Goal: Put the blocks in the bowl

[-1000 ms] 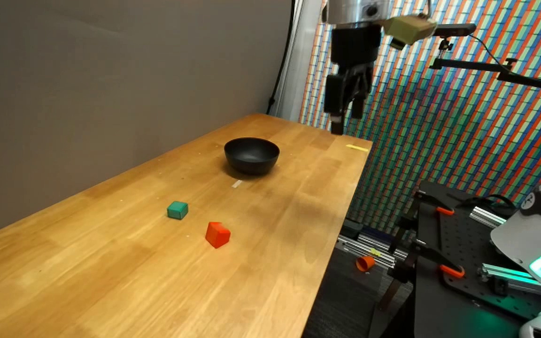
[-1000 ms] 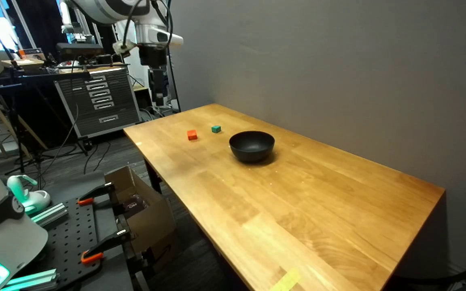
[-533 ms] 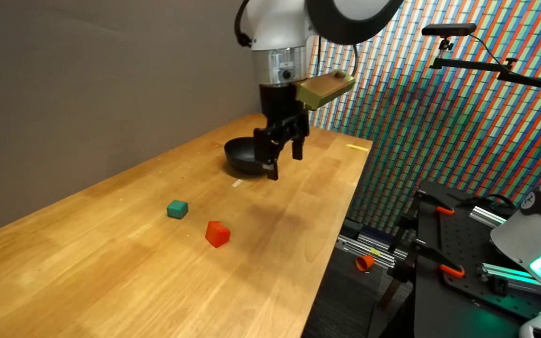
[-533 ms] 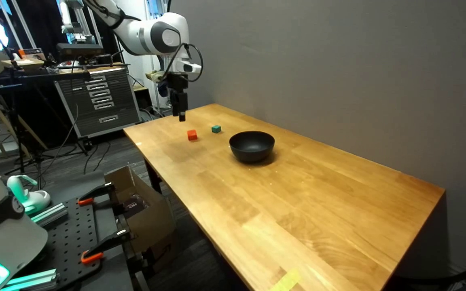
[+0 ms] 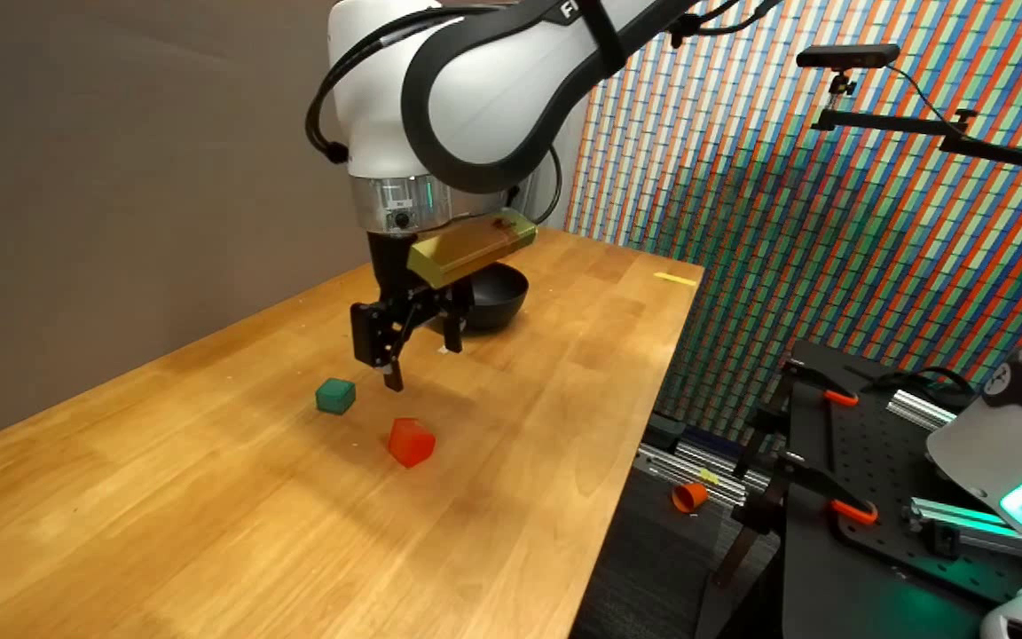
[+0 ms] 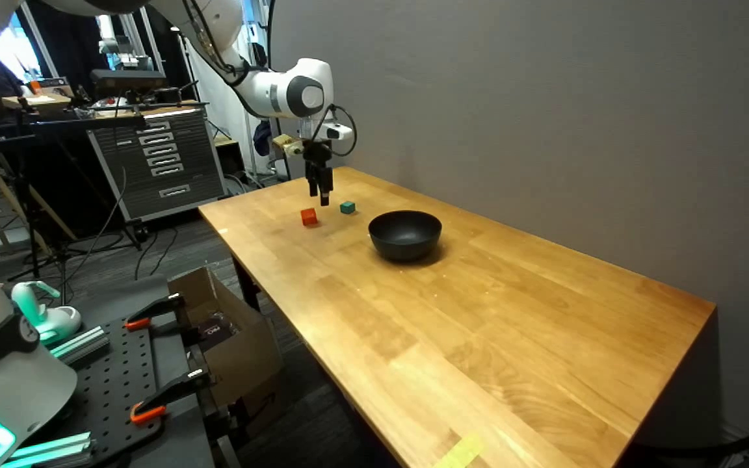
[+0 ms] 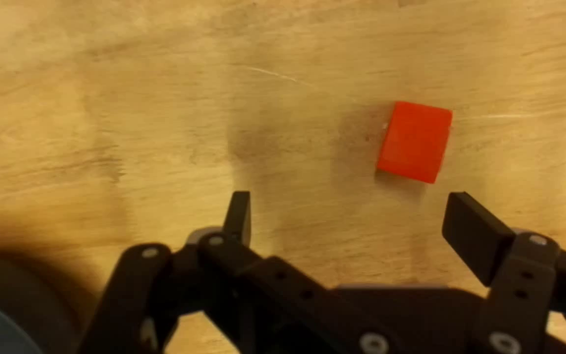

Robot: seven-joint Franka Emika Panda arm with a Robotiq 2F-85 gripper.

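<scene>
The red-orange block [image 5: 411, 442] sits on the wooden table in both exterior views [image 6: 309, 216]. The green block [image 5: 335, 396] lies a short way from it, also in both exterior views [image 6: 347, 207]; it is out of view in the wrist view. The black bowl [image 6: 404, 235] stands upright, partly behind the arm in an exterior view [image 5: 502, 293]. A dark curved edge of the bowl [image 7: 27, 290] shows at the wrist view's lower left. My gripper [image 5: 423, 364] is open and empty, above the table near both blocks. In the wrist view the red-orange block [image 7: 414, 141] lies ahead of the open fingers [image 7: 352, 216], untouched.
The wooden table [image 6: 511, 338] runs along a grey wall [image 6: 543, 130]. Yellow tape [image 6: 462, 452] marks one table end. The robot base stands on a black stand with clamps [image 5: 839, 510], beyond a gap at the table's long edge.
The arm has come down and across, from past the bowl in an exterior view to above the table near the blocks. The gripper stays open. The blocks and bowl have not moved.
</scene>
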